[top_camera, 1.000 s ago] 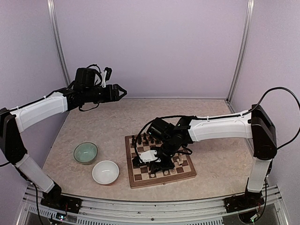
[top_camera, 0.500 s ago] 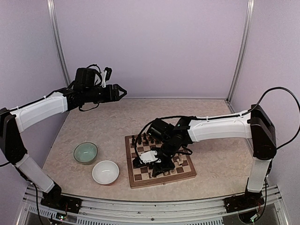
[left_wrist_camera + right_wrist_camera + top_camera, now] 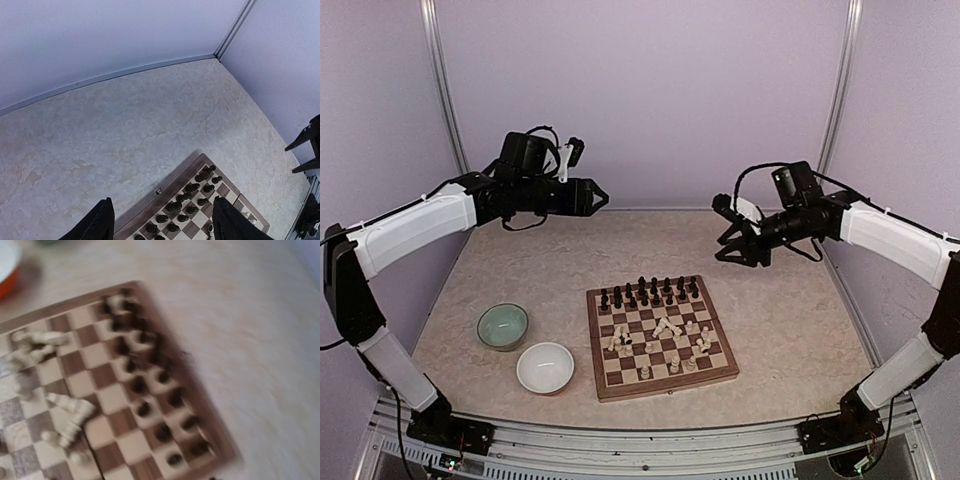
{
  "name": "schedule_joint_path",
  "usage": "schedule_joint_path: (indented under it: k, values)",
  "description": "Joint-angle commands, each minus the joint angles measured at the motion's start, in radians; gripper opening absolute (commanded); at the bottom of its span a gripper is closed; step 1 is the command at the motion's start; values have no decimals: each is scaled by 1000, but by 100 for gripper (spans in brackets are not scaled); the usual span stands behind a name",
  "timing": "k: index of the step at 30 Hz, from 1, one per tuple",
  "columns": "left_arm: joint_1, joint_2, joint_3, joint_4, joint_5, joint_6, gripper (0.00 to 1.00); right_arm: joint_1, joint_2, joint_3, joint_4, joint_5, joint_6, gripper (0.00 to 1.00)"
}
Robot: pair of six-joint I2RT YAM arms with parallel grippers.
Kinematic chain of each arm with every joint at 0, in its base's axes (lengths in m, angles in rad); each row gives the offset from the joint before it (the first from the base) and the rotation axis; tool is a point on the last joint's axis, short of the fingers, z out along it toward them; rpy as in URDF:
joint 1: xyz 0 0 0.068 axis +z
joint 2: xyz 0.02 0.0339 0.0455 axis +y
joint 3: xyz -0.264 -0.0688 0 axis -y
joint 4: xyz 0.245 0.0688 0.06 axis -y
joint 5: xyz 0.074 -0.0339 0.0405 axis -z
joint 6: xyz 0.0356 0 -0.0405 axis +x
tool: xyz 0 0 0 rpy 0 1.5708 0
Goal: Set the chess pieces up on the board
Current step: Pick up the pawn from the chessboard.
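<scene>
Wooden and checkered, the board (image 3: pixel 670 384) lies toward the near side of the table, just right of the white bowl (image 3: pixel 545 367) and the green bowl (image 3: pixel 503 326). The dark pieces (image 3: pixel 650 292) stand in two tidy rows along its far edge. The cream pieces (image 3: pixel 665 328) are strewn over the middle and near squares, several on their sides — that half, I'd judge, is the work left. Both arms hang high and well apart from the board, likely so nothing gets knocked. The left gripper (image 3: pixel 603 197) has its fingers (image 3: pixel 100 225) spread wide on nothing; the right gripper (image 3: pixel 723 237) looks parted too — and empty.
</scene>
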State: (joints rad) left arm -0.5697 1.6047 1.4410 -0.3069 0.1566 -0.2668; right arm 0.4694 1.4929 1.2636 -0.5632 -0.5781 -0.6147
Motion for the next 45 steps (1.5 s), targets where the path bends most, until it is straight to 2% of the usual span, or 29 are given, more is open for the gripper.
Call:
schedule_joint_path:
  k: [1,4,9,18,28,36,41,45]
  values:
    - [-156,65,124,-234,-146,117,65,-81,-100,-159,147,-117,121,40]
    - [-241,99,104,-295,-195,105,59,-154,-188,-245,225,-117,140,40]
    - [-341,134,45,-362,-211,67,49,-210,-271,-322,307,-6,120,43]
    - [-448,300,108,-503,-238,78,53,-195,-202,-342,269,23,2,45]
    - [-473,440,190,-542,-207,93,47,-150,-193,-353,263,69,-48,45]
    - [-478,466,206,-540,-193,91,43,-140,-195,-359,264,85,-58,45]
    - [-488,442,210,-514,-212,72,44,-135,-191,-359,264,92,-61,46]
    - [-496,413,210,-507,-274,39,49,-133,-190,-359,263,98,-63,46]
